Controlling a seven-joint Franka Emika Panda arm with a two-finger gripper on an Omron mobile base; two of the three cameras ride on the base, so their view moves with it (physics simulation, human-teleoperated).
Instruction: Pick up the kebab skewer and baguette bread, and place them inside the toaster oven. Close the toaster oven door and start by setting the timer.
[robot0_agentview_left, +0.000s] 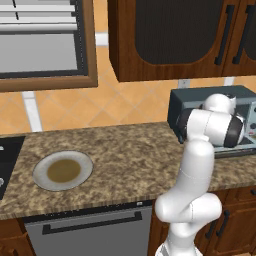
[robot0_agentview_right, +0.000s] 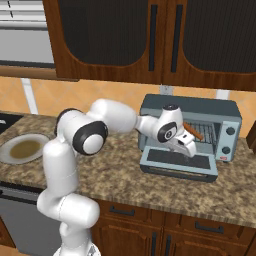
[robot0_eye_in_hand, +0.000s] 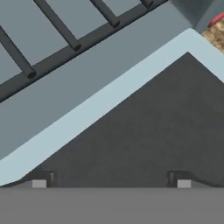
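Currently, well to the left of the hand, the plate (robot0_agentview_right: 25, 148) lies bare, so both pick-ups appear done. The gripper (robot0_agentview_right: 189, 150) hangs released, jaws wide, holding nothing, just above the lowered toaster oven door (robot0_agentview_right: 179, 161). Behind and right of the hand, the baguette bread (robot0_agentview_right: 194, 132) rests on the rack inside the toaster oven (robot0_agentview_right: 190, 107). The kebab skewer cannot be made out. Remaining: door closure, then the timer.

You had no readable text, brand, number or sign anywhere in these views. The toaster oven (robot0_agentview_right: 227, 120) carried knobs and a red mark on its front panel, but you could read no lettering there.
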